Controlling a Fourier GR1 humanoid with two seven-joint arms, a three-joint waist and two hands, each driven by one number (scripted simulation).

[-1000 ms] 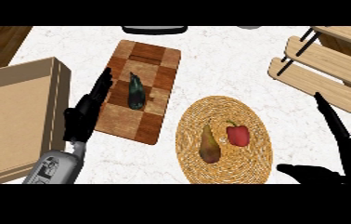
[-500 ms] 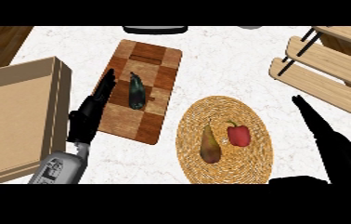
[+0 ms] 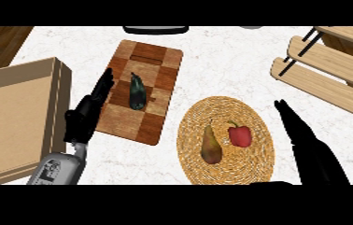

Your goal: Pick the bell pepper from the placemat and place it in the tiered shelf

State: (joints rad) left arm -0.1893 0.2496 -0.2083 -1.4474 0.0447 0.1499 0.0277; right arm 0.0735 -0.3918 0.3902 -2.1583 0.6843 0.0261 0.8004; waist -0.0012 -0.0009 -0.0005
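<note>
The small red bell pepper [image 3: 239,136] lies on the round woven straw placemat [image 3: 257,116], just beside a brownish-green pear [image 3: 210,146], well apart from the slatted wooden tiered shelf [image 3: 318,64] at the upper right. My right hand [image 3: 303,142] hovers just right of the placemat, fingers straight and holding nothing. My left hand [image 3: 86,113] rests open at the left edge of the checkered wooden cutting board [image 3: 155,67], where a dark green eggplant [image 3: 137,92] lies.
</note>
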